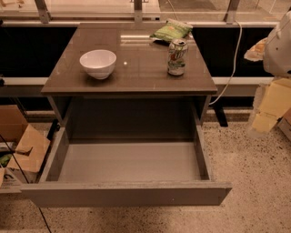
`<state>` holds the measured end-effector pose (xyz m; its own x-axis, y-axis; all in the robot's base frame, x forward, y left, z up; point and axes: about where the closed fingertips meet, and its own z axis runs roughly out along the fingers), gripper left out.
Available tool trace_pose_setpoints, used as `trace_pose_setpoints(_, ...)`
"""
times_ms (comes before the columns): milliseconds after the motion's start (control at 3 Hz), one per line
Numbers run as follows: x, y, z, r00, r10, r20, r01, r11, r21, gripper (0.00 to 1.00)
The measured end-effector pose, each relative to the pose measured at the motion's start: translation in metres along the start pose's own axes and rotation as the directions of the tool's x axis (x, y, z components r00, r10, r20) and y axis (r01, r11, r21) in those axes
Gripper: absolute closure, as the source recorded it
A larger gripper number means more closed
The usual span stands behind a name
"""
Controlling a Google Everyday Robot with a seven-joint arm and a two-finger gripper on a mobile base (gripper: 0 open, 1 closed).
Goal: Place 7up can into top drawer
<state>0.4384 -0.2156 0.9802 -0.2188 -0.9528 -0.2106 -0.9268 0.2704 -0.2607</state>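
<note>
One risk: upright silver-and-green 7up can [177, 57] tips if clipped off-centre; jaws at right edge, well apart from it, spread wide.

A grey-brown table [136, 68] with a glossy top stood on a speckled, terrazzo-type floor [254, 182]. Its top drawer [127, 193] stood open toward the camera. Behind the table ran a dark recess [27, 50] capped by a pale ledge [91, 22]. Metal uprights [42, 11] rose from the ledge, probably window or railing framing. A white cable [236, 50] hung from the ledge, right of the table. Opened cardboard boxes [22, 141] lay on the floor at left. Lighting was warm and reflected off the tabletop. The gripper [268, 113] sat at the right edge of view, above the floor.
</note>
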Motion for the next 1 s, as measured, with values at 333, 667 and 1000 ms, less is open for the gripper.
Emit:
trace_pose_setpoints(333,0.0,0.0,0.0,1.0,0.0,0.0,0.0,1.0,0.0,0.0)
trace_pose_setpoints(667,-0.015,-0.003,0.004,1.0,-0.013,0.022,0.012,0.9994,0.034,0.0)
trace_pose_setpoints(1000,-0.032,-0.015,0.015,0.995,-0.02,0.096,0.012,0.9971,0.075,0.0)
